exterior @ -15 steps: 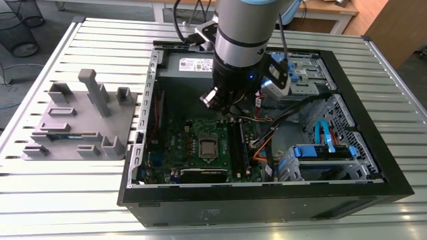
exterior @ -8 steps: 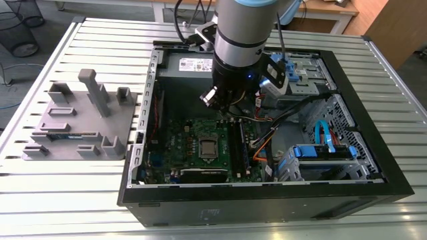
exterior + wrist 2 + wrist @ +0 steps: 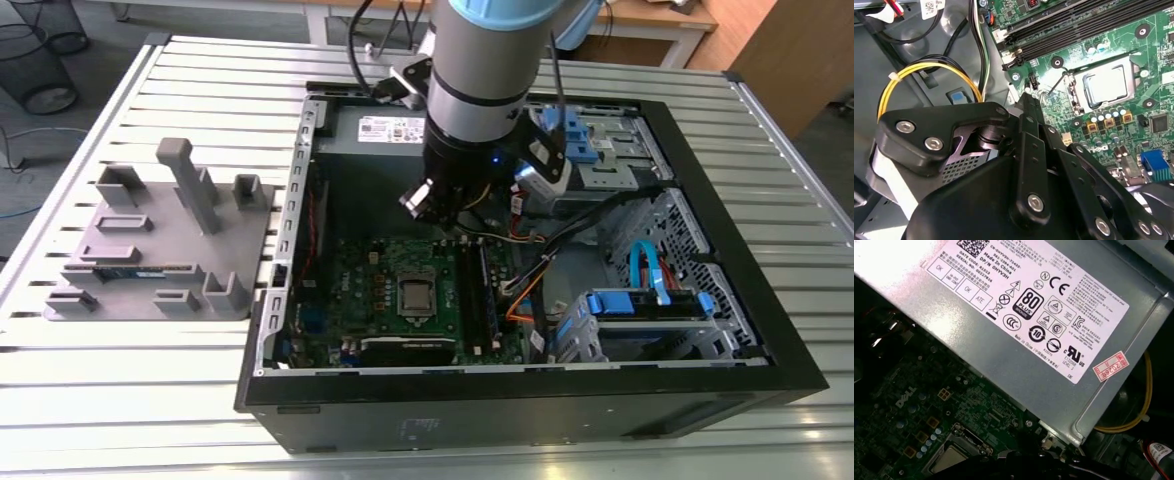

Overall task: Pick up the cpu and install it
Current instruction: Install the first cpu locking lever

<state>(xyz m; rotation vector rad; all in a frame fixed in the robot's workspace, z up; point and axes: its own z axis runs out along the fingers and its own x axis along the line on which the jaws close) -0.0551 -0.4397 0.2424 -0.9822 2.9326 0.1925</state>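
So the arm's gripper [image 3: 447,215] hangs inside the open computer case [image 3: 747,330], above the green board [image 3: 387,290] and near the grey power-supply box [image 3: 1019,340]; its fingers are shut on nothing, though the black linkage hides the tips in the second wrist view; the cpu [image 3: 1108,84] is already sitting in its socket in the middle of the board, silvery top facing up, nothing touching it; yellow wires [image 3: 929,75] loop beside the gripper; the grey holder tray [image 3: 147,250] sits on the slatted table [image 3: 134,400], at the exterior view's left of the case.
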